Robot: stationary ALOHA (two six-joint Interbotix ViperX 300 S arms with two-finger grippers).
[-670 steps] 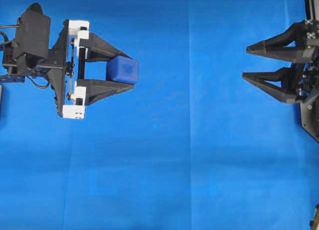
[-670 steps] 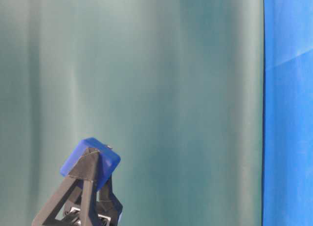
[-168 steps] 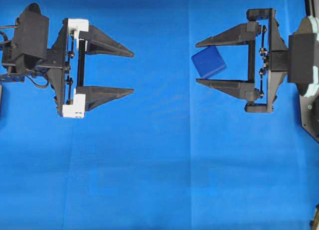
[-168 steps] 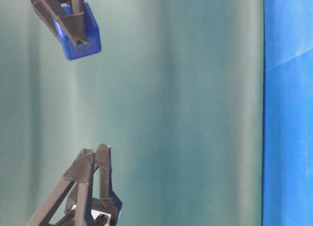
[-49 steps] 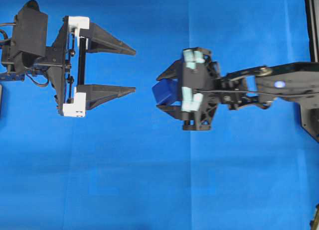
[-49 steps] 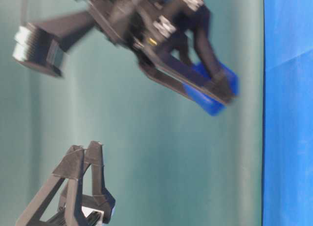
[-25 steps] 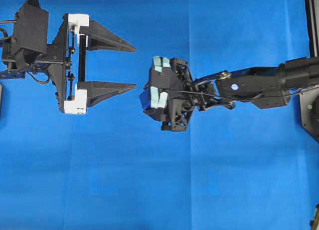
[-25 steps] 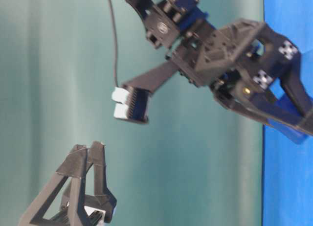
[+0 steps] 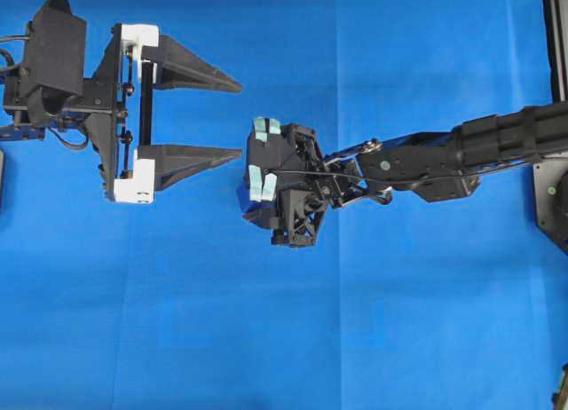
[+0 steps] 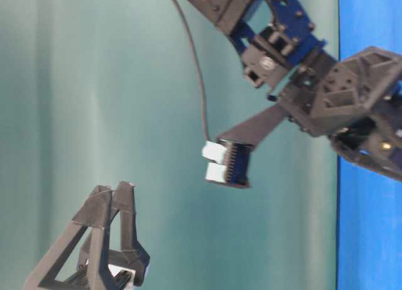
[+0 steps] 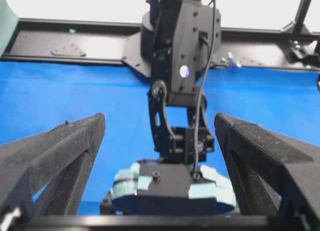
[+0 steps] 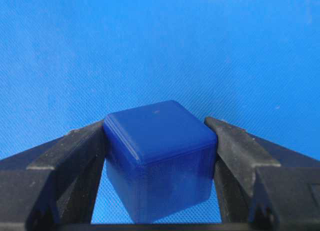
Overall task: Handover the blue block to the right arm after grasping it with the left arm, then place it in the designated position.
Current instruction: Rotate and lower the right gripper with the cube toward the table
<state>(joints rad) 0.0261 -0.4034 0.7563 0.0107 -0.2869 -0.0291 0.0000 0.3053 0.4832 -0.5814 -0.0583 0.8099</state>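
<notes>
Blue cloth [image 12: 160, 41] lies beyond the right gripper [image 12: 160, 156], fingers pinching the blue block [image 12: 160, 156]; left gripper [image 9: 226, 117] spread, nothing between.

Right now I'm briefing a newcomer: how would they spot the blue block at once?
Start at the bright blue cloth filling the right wrist view. Near its bottom, two black fingers of the right gripper pinch the blue block. It is a small cube with rounded edges, darker blue than the cloth.
</notes>
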